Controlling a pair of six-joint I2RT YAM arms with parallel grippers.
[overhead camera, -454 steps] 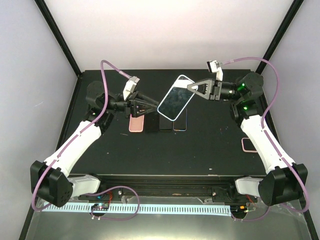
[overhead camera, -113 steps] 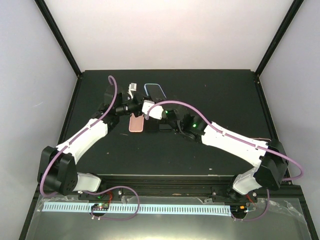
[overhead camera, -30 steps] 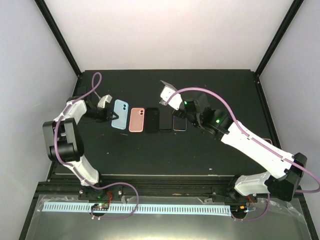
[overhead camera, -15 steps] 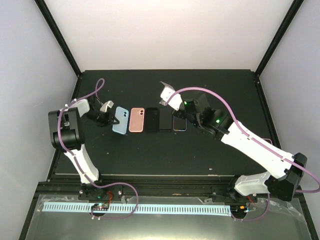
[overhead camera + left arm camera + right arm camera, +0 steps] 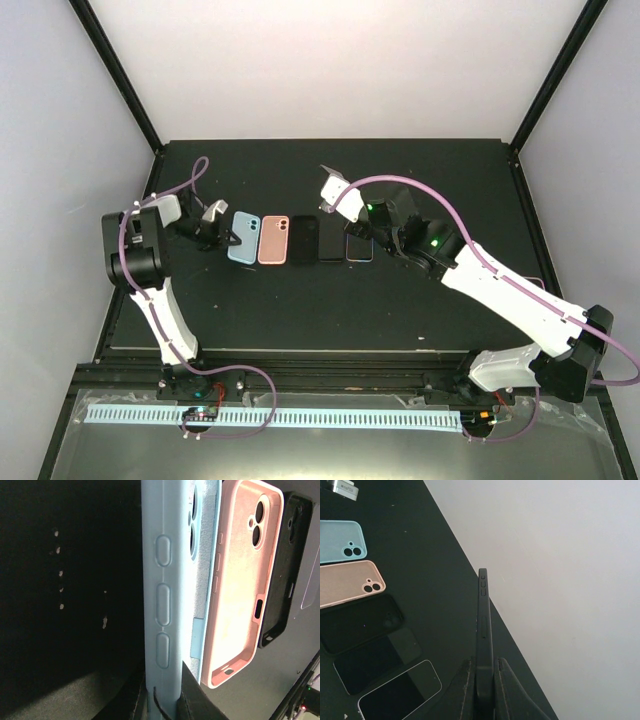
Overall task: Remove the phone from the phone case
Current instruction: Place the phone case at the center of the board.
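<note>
Finishing well means laying each piece flat before letting go, I judge. The left gripper [image 5: 164, 702] is pinching one long wall of the blue case [image 5: 162, 580], so it should be settling that shell level on the table [image 5: 75, 555] before its fingers part. The right gripper [image 5: 484, 682] is clamping the black phone [image 5: 483, 620] on edge, raised clear of the table, and a bare spot is needed for it. Ahead of the left fingers, the blue case is showing an empty inside. The pink case [image 5: 240, 580] just beyond it and the black case [image 5: 286, 565] past that are lying empty too.
</note>
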